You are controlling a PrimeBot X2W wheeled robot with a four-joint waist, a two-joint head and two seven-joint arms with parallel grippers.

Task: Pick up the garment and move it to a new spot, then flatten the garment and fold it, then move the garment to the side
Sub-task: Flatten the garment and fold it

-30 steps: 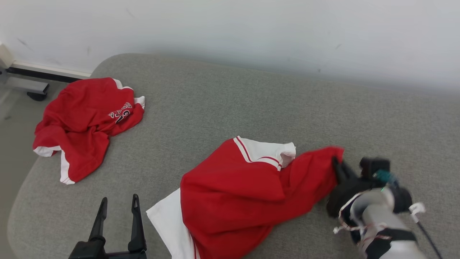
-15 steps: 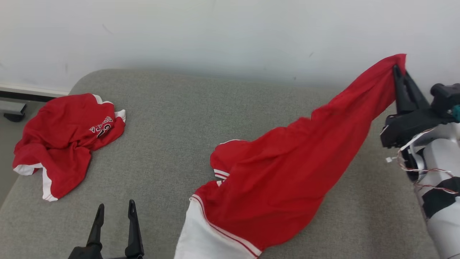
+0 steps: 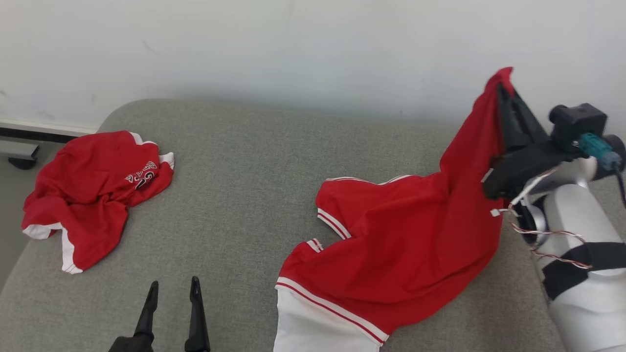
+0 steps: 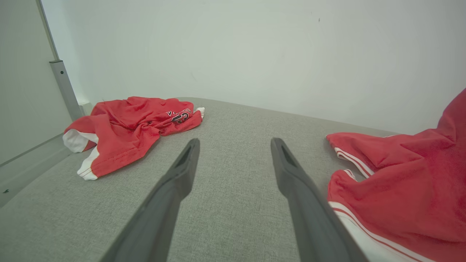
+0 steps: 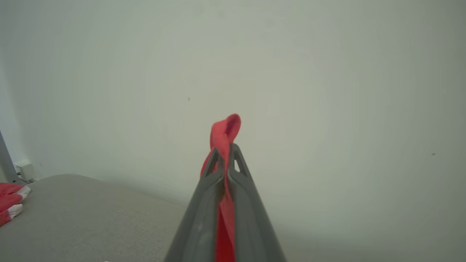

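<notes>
The garment [image 3: 406, 244] is red with white, red-striped trim. One corner of it is lifted high at the right, and the rest drapes down onto the grey cushion [image 3: 254, 161]. My right gripper [image 3: 503, 90] is shut on that raised corner. In the right wrist view a red fold of the garment [image 5: 225, 134] sticks out between that gripper's [image 5: 225, 153] closed fingers. My left gripper [image 3: 173, 298] stands open at the lower left, over bare cushion, apart from the cloth. From the left wrist, the garment [image 4: 400, 174] lies to the right of the left gripper [image 4: 235, 145].
A second red garment [image 3: 93, 190] lies crumpled at the cushion's left end, also seen as a red heap [image 4: 131, 123] from the left wrist. A white wall [image 3: 293, 49] runs close behind the cushion. The cushion's left edge drops to the floor, where a metal frame [image 3: 19, 149] stands.
My right gripper has lifted the garment's corner from the cushion up and to the right, and the cloth has unrolled and stretched after it. The head camera has shifted. The left gripper stays open.
</notes>
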